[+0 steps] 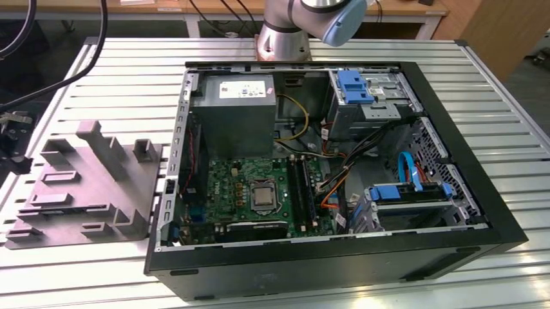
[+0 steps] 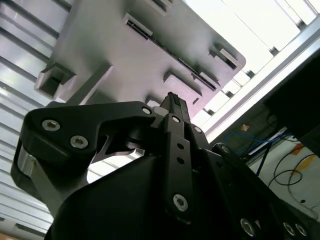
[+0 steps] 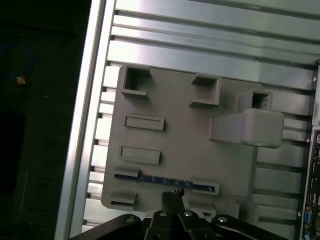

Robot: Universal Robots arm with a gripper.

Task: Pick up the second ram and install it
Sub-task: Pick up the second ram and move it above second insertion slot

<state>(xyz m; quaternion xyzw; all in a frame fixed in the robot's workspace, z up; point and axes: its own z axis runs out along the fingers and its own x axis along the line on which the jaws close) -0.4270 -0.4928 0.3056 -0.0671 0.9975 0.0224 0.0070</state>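
The second ram [image 3: 155, 179] is a thin dark-blue strip standing on edge in a slot near one border of the purple-grey tray [image 3: 180, 140]. In the first wrist view my gripper [image 3: 173, 192] hangs over the tray right beside the middle of the ram, apart from it. Its black fingers look pressed together with nothing between them. The second wrist view shows the same gripper [image 2: 172, 97] from beside its linkage, tips together and pointing at the tray [image 2: 125, 55]. In the exterior view the tray [image 1: 82, 187] lies on the table at the left of the open computer case [image 1: 344, 257].
Inside the case are the green motherboard [image 1: 249, 193] with dark memory slots [image 1: 301, 187], the grey power supply [image 1: 232, 96], blue drive brackets [image 1: 352, 87] and loose cables. The tray carries a tall upright block [image 3: 247, 125]. The slatted aluminium table [image 1: 129, 71] ends close beyond the tray.
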